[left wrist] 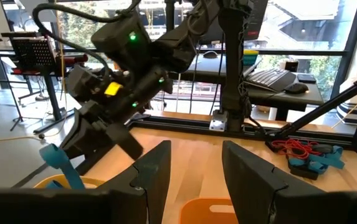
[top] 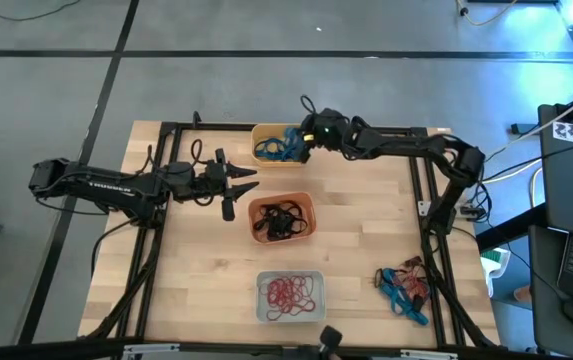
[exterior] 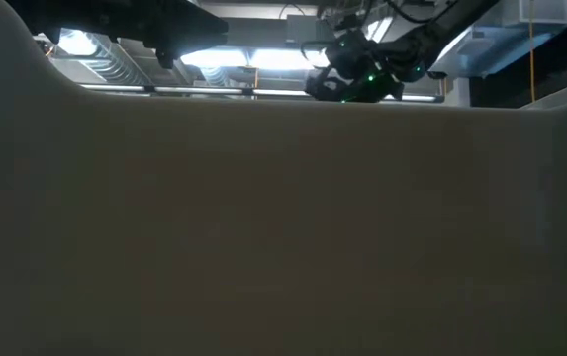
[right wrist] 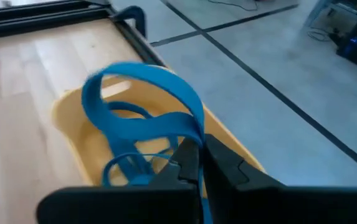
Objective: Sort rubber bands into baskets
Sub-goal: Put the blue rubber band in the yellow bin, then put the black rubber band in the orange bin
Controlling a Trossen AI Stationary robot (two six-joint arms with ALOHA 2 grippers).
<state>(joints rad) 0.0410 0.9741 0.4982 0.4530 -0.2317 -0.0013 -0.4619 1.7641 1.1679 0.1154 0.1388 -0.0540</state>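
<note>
My right gripper (top: 303, 140) is over the yellow-orange basket (top: 279, 143) at the table's far side, shut on a blue rubber band (right wrist: 147, 81). More blue bands (right wrist: 125, 168) lie in that basket. Black bands fill the red-orange basket (top: 282, 218) at the middle. The whitish basket (top: 290, 297), near the front edge, holds red ones. My left gripper (top: 241, 180) waits left of the baskets, level and open (left wrist: 197, 168), with nothing between its fingers. The whitish basket's wall (exterior: 283, 227) blocks most of the low view. My right gripper pinches the blue band (right wrist: 190, 134) between its two fingertips, at one spot on the loop. The fingers slant down from the table's right side. The band is lifted, and its loop (left wrist: 60, 165) hangs from the fingertips over the yellow-orange basket.
A loose pile of blue, red and black bands (top: 404, 288) lies at the table's near right. A black frame rail (top: 366, 130) runs along the far edge. Bare wood shows between the baskets and the pile.
</note>
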